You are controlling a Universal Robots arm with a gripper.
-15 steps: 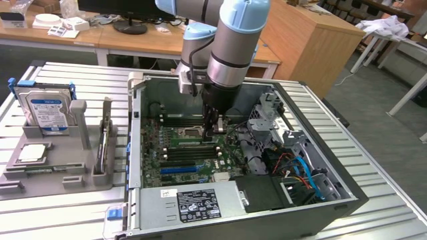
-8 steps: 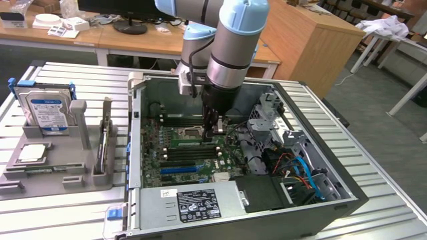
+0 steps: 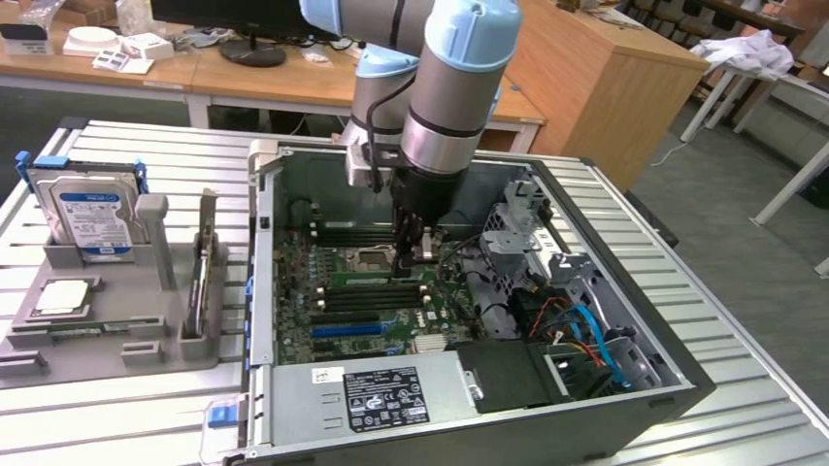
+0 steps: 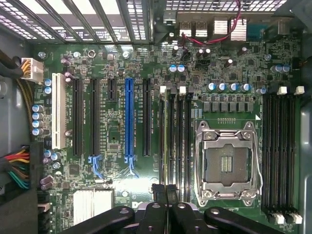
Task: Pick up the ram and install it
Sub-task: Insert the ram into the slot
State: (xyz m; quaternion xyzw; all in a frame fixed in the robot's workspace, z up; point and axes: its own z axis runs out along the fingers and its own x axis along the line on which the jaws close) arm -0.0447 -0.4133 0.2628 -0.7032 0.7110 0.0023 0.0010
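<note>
The ram (image 3: 360, 277) is a thin green stick standing on edge over the memory slots, inside the open computer case (image 3: 674, 379). In the wrist view the ram (image 4: 171, 136) shows edge-on, running along the black slots beside the processor socket (image 4: 226, 163). My gripper (image 3: 417, 260) reaches down into the case from the arm above. Its black fingers are shut on the ram's end in the wrist view, gripper (image 4: 166, 191). Whether the stick is seated in its slot I cannot tell.
A grey holder tray (image 3: 116, 320) on the exterior view's left carries a hard drive (image 3: 91, 218) and a square processor chip (image 3: 62, 296). Inside the case are the power supply (image 3: 382, 396), bundled cables (image 3: 583, 330) and a drive cage (image 3: 518, 228). Expansion slots (image 4: 129, 117) lie beside the memory slots.
</note>
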